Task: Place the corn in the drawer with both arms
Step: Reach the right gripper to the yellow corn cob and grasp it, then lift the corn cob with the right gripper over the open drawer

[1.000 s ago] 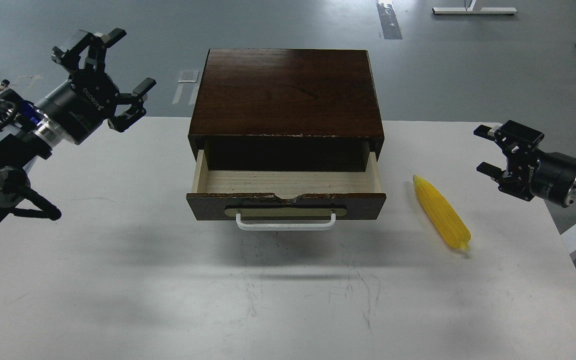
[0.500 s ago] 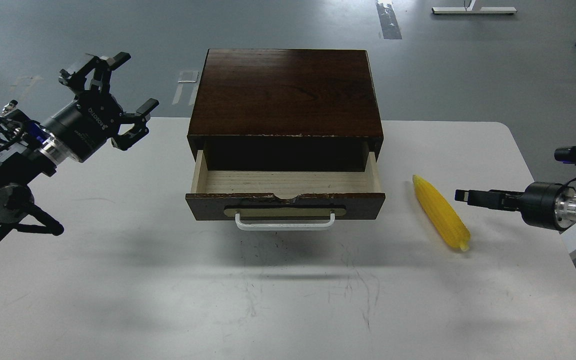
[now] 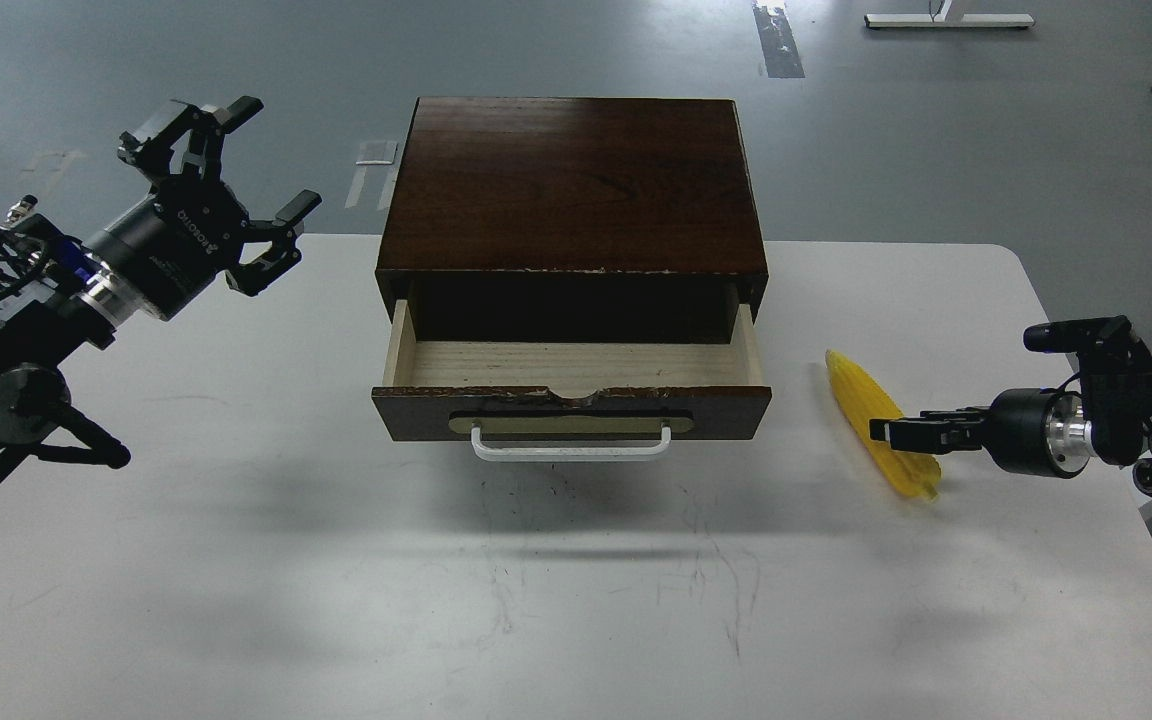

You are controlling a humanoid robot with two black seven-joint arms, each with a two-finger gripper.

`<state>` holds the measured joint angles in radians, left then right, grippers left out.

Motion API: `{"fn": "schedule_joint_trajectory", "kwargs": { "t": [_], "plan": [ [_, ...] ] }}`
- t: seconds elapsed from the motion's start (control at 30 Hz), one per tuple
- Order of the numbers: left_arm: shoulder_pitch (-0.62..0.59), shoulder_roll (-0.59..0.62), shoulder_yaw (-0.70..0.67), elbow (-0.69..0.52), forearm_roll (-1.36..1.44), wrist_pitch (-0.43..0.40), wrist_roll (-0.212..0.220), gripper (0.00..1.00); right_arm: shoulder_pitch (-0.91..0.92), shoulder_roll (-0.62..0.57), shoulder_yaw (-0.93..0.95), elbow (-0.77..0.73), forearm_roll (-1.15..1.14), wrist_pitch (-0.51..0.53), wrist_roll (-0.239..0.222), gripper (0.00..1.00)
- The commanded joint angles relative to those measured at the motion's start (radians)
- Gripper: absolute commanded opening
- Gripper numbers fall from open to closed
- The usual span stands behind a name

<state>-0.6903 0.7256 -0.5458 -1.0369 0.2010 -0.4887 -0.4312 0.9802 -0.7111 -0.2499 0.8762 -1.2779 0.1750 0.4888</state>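
Corn (image 3: 861, 398): lies flat on the white table (image 3: 576, 600), just right of the drawer, pointed tip far, blunt end near.
Drawer (image 3: 572, 412): pulled out toward the near side of the dark wooden cabinet (image 3: 572, 185); pale wood inside, nothing in it; white bar handle (image 3: 572, 446) on the front.
Right gripper (image 3: 911, 434): low over the near half of the corn, reaching in from the right; seen edge-on and dark, with the fingers partly closed, but I cannot tell whether they touch the cob.
Left gripper (image 3: 226, 175): raised at the far left, well apart from the cabinet, fingers spread wide and holding nothing.
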Motion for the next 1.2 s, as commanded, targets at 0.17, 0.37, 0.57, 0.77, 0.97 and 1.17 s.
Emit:
{"fn": "schedule_joint_trajectory", "kwargs": {
  "t": [0.17,0.37,0.57,0.77,0.97,1.17],
  "plan": [
    [0.000,0.000,0.000,0.000,0.000,0.000,0.000,0.98,0.003,0.006,-0.028,0.009,0.000,0.000,0.000,0.05],
    [0.000,0.000,-0.002,-0.002,0.000,0.000,0.002,0.98,0.107,-0.054,-0.026,0.070,0.002,0.000,0.000,0.05],
    [-0.002,0.000,-0.002,0.000,0.000,0.000,0.002,0.98,0.378,-0.111,-0.029,0.130,0.002,0.006,0.000,0.06],
    [-0.002,0.003,-0.003,0.000,0.000,0.000,0.002,0.98,0.627,-0.052,-0.095,0.181,0.000,0.017,0.000,0.06],
    [-0.002,0.006,-0.003,0.000,0.000,0.000,-0.001,0.98,0.836,0.139,-0.247,0.257,0.003,0.015,0.000,0.06],
    [-0.003,0.006,-0.010,0.000,0.000,0.000,0.000,0.98,0.946,0.289,-0.315,0.343,-0.026,0.001,0.000,0.06]
  ]
}}
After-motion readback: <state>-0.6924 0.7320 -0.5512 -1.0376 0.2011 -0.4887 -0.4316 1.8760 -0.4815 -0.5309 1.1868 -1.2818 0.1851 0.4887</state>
